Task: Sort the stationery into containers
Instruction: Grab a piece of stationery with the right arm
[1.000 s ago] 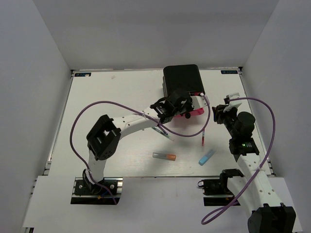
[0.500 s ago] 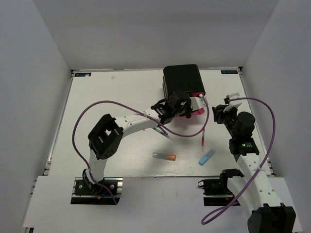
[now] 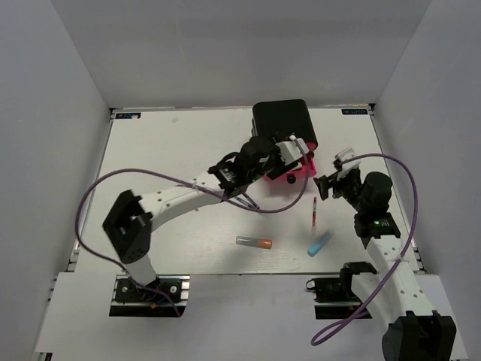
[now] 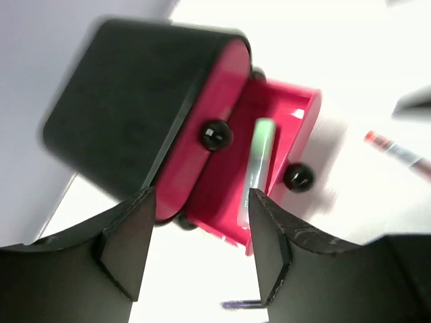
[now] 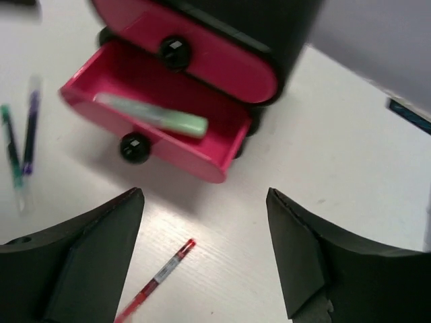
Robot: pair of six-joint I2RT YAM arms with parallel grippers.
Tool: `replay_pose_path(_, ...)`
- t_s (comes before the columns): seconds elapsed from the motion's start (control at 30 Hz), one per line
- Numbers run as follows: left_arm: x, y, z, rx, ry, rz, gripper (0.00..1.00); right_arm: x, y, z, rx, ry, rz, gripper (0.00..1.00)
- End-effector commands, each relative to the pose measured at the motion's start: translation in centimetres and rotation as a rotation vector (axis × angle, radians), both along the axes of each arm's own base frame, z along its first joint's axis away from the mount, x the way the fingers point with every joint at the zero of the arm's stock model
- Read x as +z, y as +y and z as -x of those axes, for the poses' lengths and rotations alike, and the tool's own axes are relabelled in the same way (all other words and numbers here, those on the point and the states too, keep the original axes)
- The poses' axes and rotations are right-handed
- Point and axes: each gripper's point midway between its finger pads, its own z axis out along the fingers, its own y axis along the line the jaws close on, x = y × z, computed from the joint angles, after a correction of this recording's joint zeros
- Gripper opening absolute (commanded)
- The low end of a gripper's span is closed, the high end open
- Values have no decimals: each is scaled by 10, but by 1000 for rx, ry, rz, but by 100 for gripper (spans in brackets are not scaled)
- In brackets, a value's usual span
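Your left arm (image 3: 176,198) rises from its base at the near edge, bends at the elbow and stretches low across the counter (image 3: 165,143) toward the black case (image 3: 282,122) at the far right. Your left hand (image 3: 289,156) hovers just in front of the case, above the pulled-out pink drawer (image 3: 299,171). In the wrist view its fingers (image 4: 128,249) stand apart with nothing between them. That view is blurred, but the open drawer looks to be the lowest one, and the green marker (image 4: 259,158) lies lengthwise inside it. The drawer above is shut, its black knob (image 4: 215,134) showing.

Your right arm (image 3: 379,244) rises from its base and leans in toward the case from the right. Your right hand (image 3: 331,173) sits near the drawer's right side, apart from it. It is spread wide and empty, and its camera looks down on the drawer and marker.

On the counter, a purple pen (image 5: 30,131) and a green pen (image 5: 9,151) lie side by side left of the drawer. Nearer you, a grey marker (image 3: 253,242) with an orange cap lies alone. The red pen (image 3: 313,212) lies in front of the drawer, and a light blue marker (image 3: 320,243) lies near its close end. The counter is white, boxed in by plain pale walls (image 3: 225,53) on three sides.
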Motion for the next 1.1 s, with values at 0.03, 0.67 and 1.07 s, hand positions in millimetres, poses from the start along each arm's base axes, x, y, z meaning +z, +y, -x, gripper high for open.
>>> replay_pose_path(0.03, 78, 52, 31, 175, 147, 278, 66, -21, 38, 27, 401, -25, 210, 73)
replay_pose_path(0.67, -34, 220, 157, 415, 460, 446, 78, -150, 1, 170, 1183, 319, 771, 61)
replay_pose_path(1.07, -44, 217, 154, 430, 479, 402, 80, -184, -5, 164, 1160, 359, 800, 64)
